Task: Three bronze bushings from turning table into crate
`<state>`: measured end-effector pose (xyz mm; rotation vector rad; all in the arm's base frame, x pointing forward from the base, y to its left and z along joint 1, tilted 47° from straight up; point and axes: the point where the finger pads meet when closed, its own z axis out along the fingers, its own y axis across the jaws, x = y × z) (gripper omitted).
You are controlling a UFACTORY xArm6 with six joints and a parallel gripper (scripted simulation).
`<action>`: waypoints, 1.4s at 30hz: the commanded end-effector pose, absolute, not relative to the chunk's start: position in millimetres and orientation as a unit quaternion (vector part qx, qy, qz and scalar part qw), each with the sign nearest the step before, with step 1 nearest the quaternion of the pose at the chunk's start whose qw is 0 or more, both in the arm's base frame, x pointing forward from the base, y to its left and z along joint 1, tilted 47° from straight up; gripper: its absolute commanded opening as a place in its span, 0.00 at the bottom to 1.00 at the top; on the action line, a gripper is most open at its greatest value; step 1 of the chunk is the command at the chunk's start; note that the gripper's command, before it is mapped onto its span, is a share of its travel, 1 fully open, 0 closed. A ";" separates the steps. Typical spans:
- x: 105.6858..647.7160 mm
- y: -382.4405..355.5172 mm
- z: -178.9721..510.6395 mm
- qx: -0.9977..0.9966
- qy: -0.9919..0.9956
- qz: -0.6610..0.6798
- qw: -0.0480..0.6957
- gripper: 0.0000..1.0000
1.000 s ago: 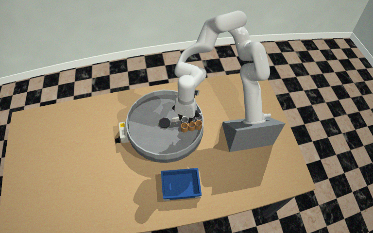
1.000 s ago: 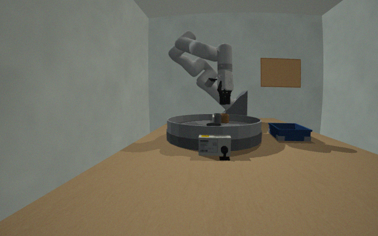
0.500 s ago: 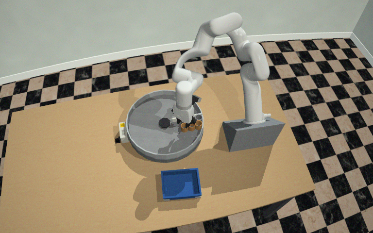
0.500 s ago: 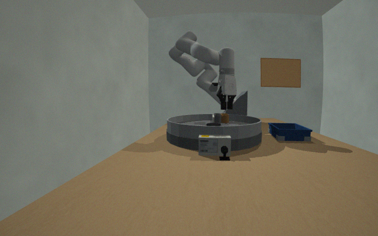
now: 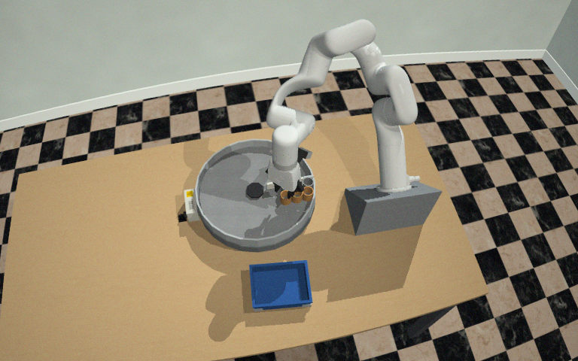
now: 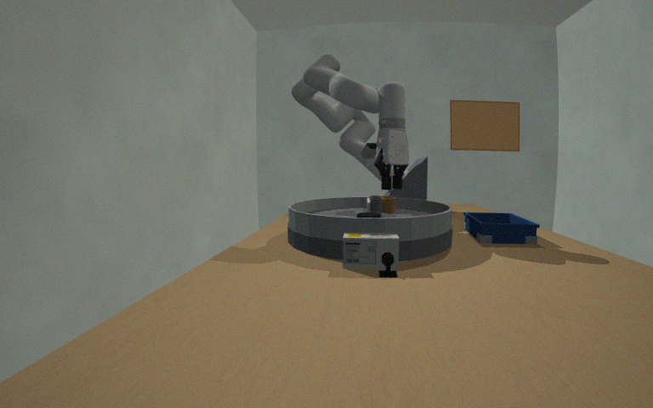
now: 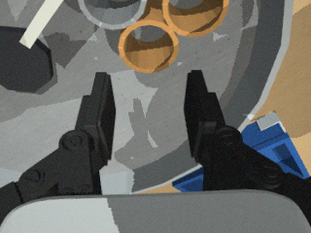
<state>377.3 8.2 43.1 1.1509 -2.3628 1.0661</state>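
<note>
White and labelled, a small box (image 5: pixel 190 207) (image 6: pixel 358 255) stands nearest the exterior camera on the wooden worktop (image 5: pixel 106 255) (image 6: pixel 322 326). Just behind it is the grey turning table (image 5: pixel 255 244) (image 6: pixel 371 228) (image 7: pixel 258 73), with a dark hub (image 5: pixel 254 190) (image 6: pixel 368 215) (image 7: pixel 24 60) at its centre. Farther back, to the picture's right, sits the blue crate (image 5: pixel 281 306) (image 6: pixel 508 234) (image 7: pixel 262 138), holding no bushings. Three bronze bushings (image 5: pixel 296 200) (image 6: pixel 388 205) (image 7: pixel 148 68) stand upright in a row inside the turning table's rim, beside at least one grey bushing (image 5: pixel 312 183) (image 6: pixel 375 204) (image 7: pixel 112 24). Above the turning table hangs the end effector (image 5: pixel 294 190) (image 6: pixel 392 186) (image 7: pixel 149 90), pointing down, its fingers about half open and gripping nothing. Behind stands the arm's grey pedestal (image 5: pixel 392 216) (image 6: pixel 416 183); a brown board (image 6: pixel 485 126) hangs on the far wall.
</note>
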 end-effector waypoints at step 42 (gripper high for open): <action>380.3 -9.9 24.4 0.401 -0.824 0.372 0.150 0.47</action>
